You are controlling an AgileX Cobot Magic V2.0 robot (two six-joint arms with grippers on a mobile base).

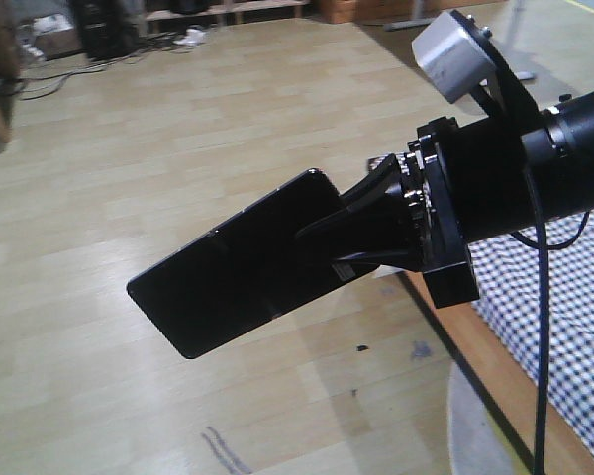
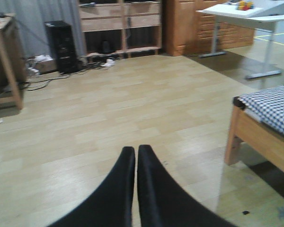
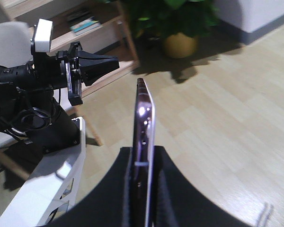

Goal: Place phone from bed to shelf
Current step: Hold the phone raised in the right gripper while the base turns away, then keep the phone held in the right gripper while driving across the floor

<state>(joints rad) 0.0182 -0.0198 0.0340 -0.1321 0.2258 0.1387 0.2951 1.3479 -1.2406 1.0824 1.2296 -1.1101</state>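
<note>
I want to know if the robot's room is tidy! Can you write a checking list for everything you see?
Surface: pale wood floor, a few small dark marks.
Job's things: phone held in the air over the floor, off the bed; shelf not reached yet.
Clutter: books on the shelf.
Grippers: right gripper shut on the phone; left gripper shut, empty.
Cables: loose cables on the floor by a black box.
Surroundings: potted plant, white desk.

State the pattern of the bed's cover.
Small dark-and-white check on the bed, clearest in the left wrist view.
</note>
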